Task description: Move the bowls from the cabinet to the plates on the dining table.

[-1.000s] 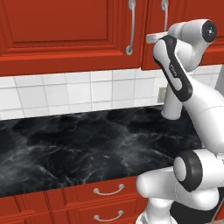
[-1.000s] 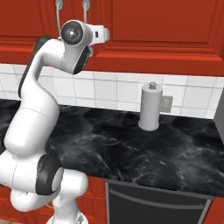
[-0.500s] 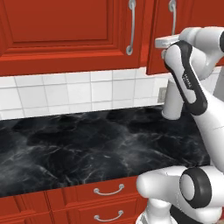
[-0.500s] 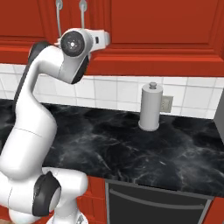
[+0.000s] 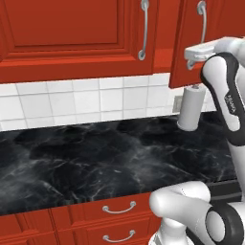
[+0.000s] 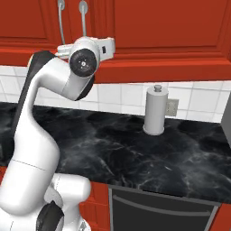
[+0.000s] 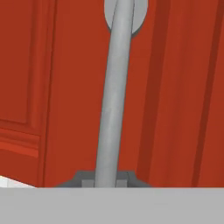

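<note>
while the white arm reaches up to the red wooden wall cabinet [image 5: 72,38], its two-finger gripper [image 7: 106,180] is clenched on the long arched silver handle [image 7: 114,96] of the right-hand door [image 5: 189,48], which stands swung a little out from the cabinet face. the neighbouring door's handle [image 5: 143,29] hangs just beside it, that door flat and closed. below, a white paper towel roll [image 6: 155,110] stands upright on the black marble counter [image 5: 95,158] against the white tiled wall [image 5: 72,103]. red drawers [image 5: 117,222] sit under the counter.
</note>
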{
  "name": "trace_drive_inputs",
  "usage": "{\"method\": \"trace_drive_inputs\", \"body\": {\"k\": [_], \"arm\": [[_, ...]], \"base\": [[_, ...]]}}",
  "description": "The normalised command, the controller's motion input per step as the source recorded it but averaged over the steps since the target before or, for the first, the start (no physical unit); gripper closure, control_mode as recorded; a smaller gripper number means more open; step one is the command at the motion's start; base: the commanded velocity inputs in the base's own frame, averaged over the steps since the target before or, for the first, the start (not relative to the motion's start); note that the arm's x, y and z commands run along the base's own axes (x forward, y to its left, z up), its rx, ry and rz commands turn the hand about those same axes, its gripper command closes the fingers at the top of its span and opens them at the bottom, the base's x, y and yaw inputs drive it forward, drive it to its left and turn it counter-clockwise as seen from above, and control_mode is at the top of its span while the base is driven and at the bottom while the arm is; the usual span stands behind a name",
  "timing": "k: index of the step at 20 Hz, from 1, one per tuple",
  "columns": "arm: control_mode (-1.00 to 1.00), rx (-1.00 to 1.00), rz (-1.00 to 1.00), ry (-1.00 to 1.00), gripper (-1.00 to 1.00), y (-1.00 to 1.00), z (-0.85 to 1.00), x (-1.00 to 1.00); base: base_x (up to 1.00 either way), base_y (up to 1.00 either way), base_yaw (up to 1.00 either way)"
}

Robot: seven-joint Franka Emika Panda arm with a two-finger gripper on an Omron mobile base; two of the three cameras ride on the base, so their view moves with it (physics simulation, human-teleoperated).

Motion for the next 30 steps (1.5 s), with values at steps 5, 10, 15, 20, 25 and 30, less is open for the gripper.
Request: {"method": "trace_drive_inputs", "body": {"k": [5, 10, 15, 20, 25, 30], "arm": [[-1.00, 0.00, 0.15, -0.09, 1.00, -0.49, 0.00, -0.56], [-1.00, 0.00, 0.14, -0.06, 1.00, -0.48, 0.00, -0.58], [-1.00, 0.00, 0.12, -0.05, 1.00, -0.43, 0.00, -0.57], [-1.00, 0.00, 0.11, -0.02, 1.00, -0.45, 0.00, -0.52], [-1.00, 0.00, 0.06, 0.00, 1.00, -0.30, 0.00, -0.38], [-1.00, 0.00, 0.02, -0.02, 1.00, -0.37, 0.00, -0.32]], "base": [[0.00, 0.00, 0.00], [0.00, 0.00, 0.00], [0.00, 0.00, 0.00], [0.00, 0.00, 0.00], [0.00, 0.00, 0.00], [0.00, 0.00, 0.00]]}}
